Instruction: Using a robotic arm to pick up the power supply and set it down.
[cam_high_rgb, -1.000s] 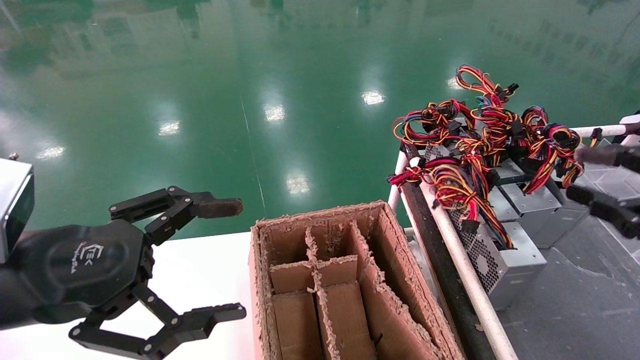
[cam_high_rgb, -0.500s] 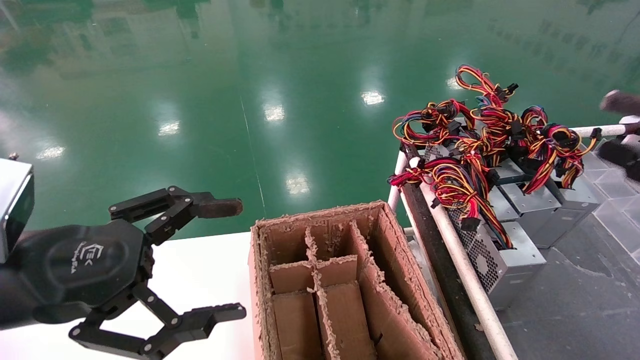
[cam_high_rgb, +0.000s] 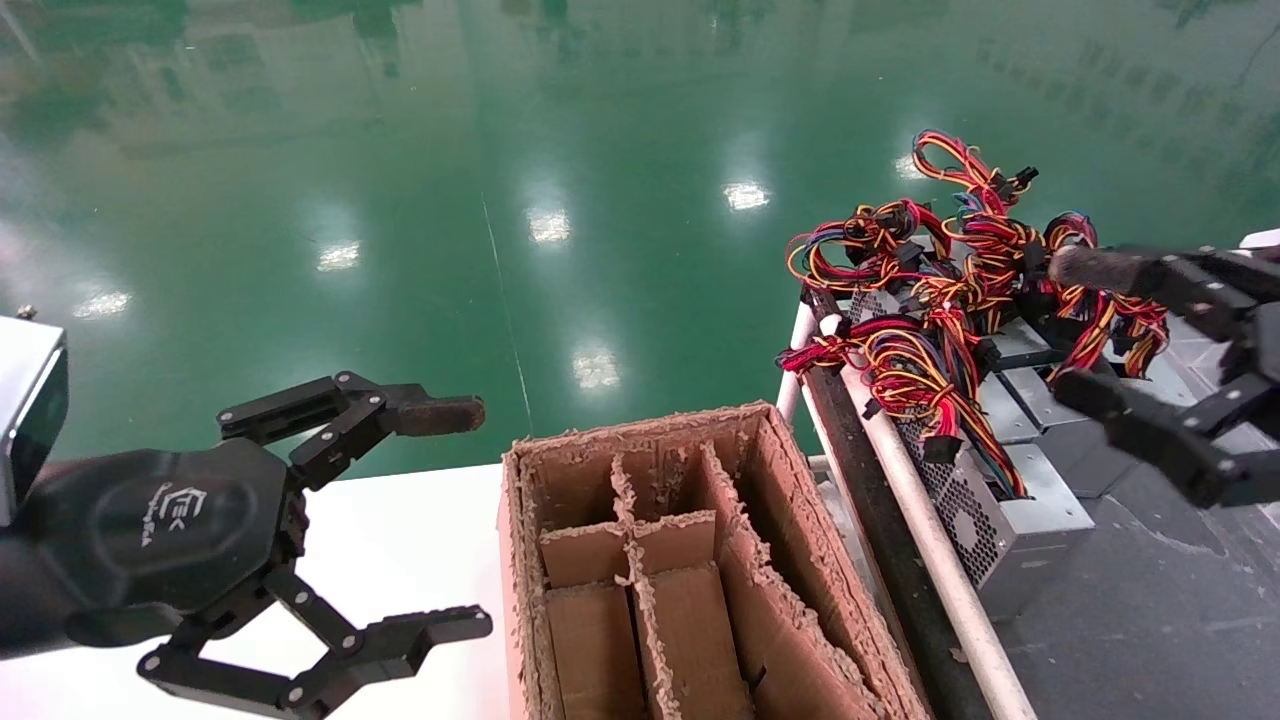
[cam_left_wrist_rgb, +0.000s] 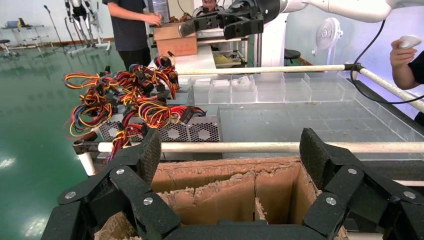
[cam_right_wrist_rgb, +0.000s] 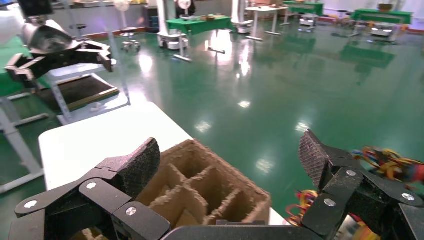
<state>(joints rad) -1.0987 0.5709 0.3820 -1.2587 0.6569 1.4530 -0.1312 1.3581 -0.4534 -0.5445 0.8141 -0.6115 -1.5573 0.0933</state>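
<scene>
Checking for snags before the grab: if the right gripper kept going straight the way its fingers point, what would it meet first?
Most likely the wire bundles on the power supplies. The right gripper is open, with its upper finger already level with the cables. Depth is unclear, so it may pass above them.

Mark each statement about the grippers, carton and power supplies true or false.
1. The right gripper is shut on a power supply. False: it hangs open over the power supplies, holding nothing.
2. The left gripper is open above the white table. True.
3. The cardboard carton holds a power supply. False: its visible compartments are empty.
4. The power supplies sit to the right of the carton. True.
</scene>
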